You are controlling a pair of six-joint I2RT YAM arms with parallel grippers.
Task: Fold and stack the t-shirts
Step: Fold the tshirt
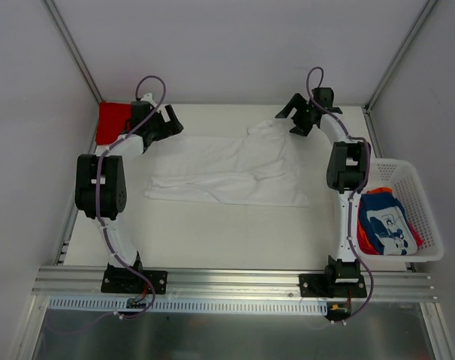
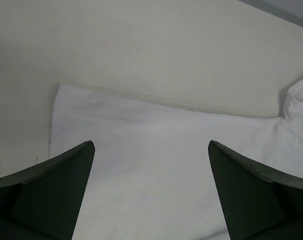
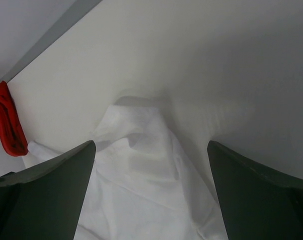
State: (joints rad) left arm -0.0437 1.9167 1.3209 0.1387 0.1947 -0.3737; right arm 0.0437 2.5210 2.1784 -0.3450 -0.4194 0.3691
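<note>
Hovering above your plain white cloth t-shirt [image 1: 227,169]:
left gripper [image 2: 151,144] and right gripper [image 3: 151,143] gape wide, apparently touching nothing.

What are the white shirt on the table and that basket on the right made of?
The white t-shirt looks like soft matte cloth, maybe cotton: it lies limp and wrinkled. The basket seems stiff white plastic, judging by its regular mesh walls.

No text is legible; the white print on the blue t-shirt [image 1: 385,219] in the basket [image 1: 424,196] is too small to read.
</note>
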